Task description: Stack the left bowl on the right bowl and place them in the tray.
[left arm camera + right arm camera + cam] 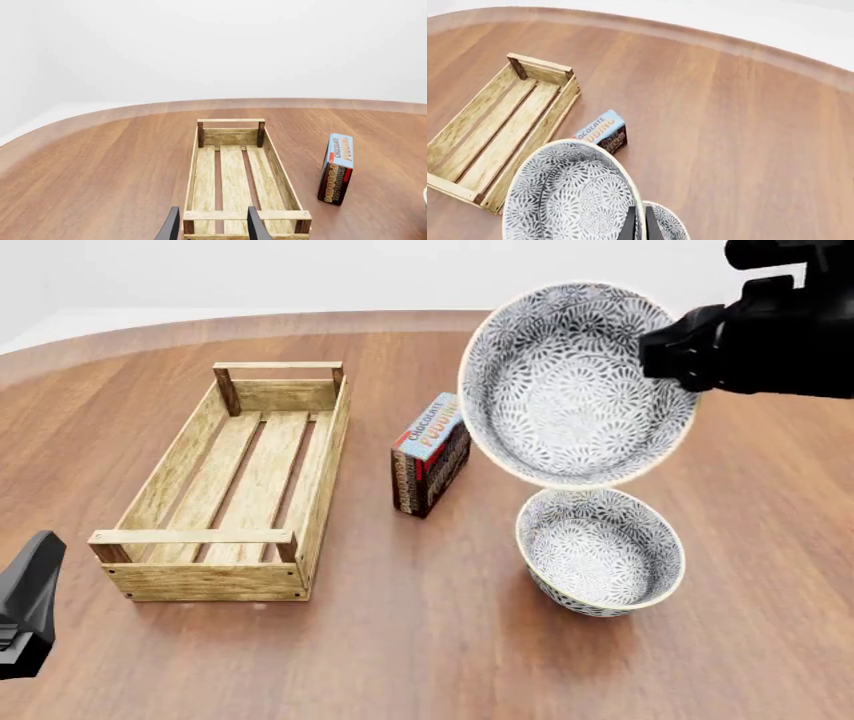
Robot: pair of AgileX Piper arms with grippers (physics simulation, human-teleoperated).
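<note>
My right gripper (657, 348) is shut on the rim of a patterned blue-white bowl (574, 385) and holds it tilted in the air above a second, matching bowl (601, 552) that rests on the table. In the right wrist view my right gripper (639, 226) pinches the held bowl's (570, 195) rim, and the lower bowl (668, 224) shows just beyond. The light-wood tray (324, 465) lies empty at the left. In the left wrist view my left gripper (212, 227) is open and empty, just before the tray's (280, 175) near end.
A chocolate pudding box (430, 455) stands upright between the tray and the bowls; it also shows in the left wrist view (337, 167) and the right wrist view (602, 132). My left arm (27, 605) sits at the front left corner.
</note>
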